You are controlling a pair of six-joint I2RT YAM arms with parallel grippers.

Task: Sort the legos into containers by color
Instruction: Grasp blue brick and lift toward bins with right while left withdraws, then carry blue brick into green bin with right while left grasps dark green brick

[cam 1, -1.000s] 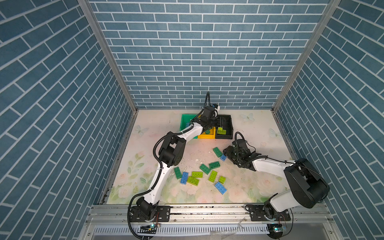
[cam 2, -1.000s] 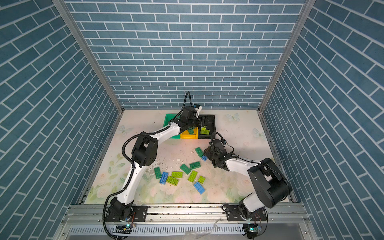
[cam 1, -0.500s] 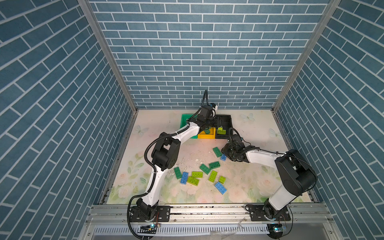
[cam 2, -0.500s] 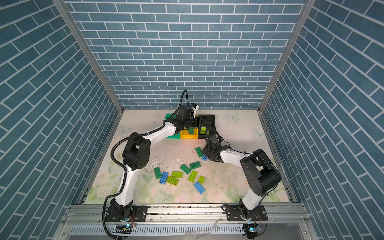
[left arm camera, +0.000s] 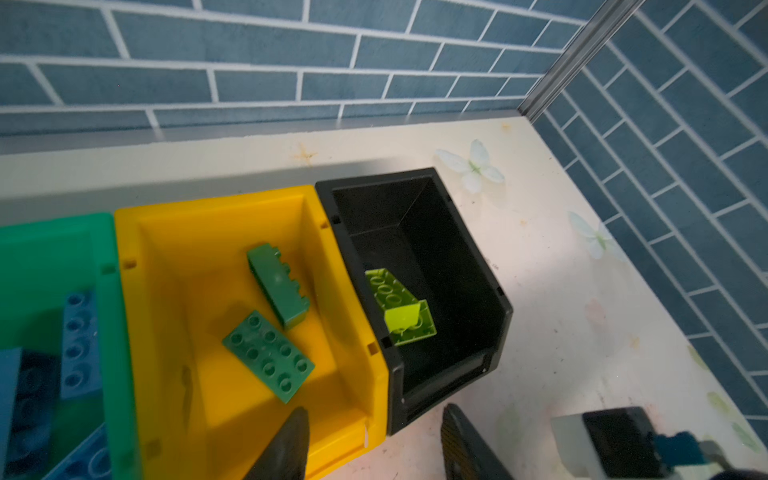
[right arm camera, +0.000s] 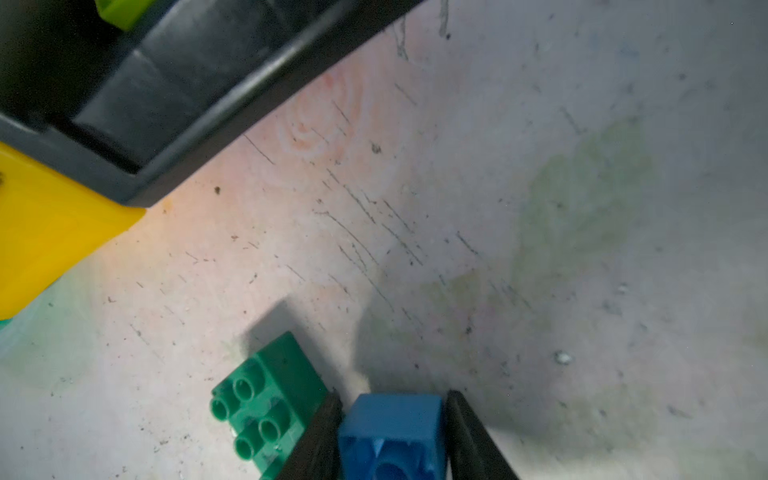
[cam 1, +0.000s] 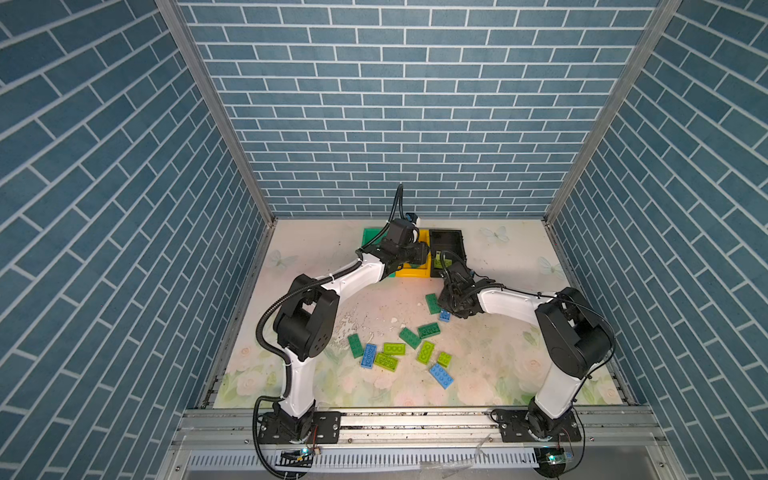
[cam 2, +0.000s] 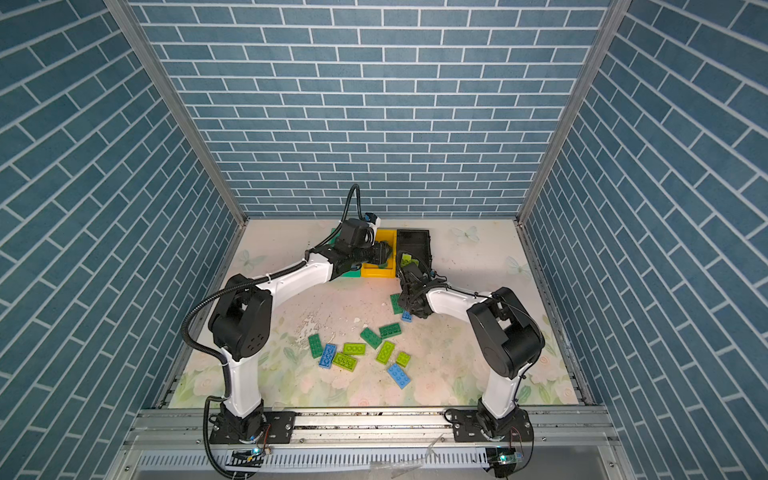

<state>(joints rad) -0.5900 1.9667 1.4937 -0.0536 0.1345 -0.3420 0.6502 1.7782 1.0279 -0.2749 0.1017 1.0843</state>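
My right gripper (right arm camera: 394, 401) has its jaws pressed against both sides of a small blue brick (right arm camera: 390, 436) low at the table (right arm camera: 540, 208). A dark green brick (right arm camera: 266, 411) lies just beside one finger, the black bin (right arm camera: 187, 104) has its lip near, and there is bare floor on the other side. My left gripper (left arm camera: 373, 411) hangs with its jaws apart and empty above the front edge of the yellow bin (left arm camera: 174, 270). The loose legos (cam 1: 399, 349) lie scattered mid-table, well apart from the walls.

Floral tabletop (left arm camera: 561, 311) bears green bin (left arm camera: 54, 226), yellow bin (left arm camera: 208, 203), black bin (left arm camera: 374, 178), blue lego (right arm camera: 390, 432)
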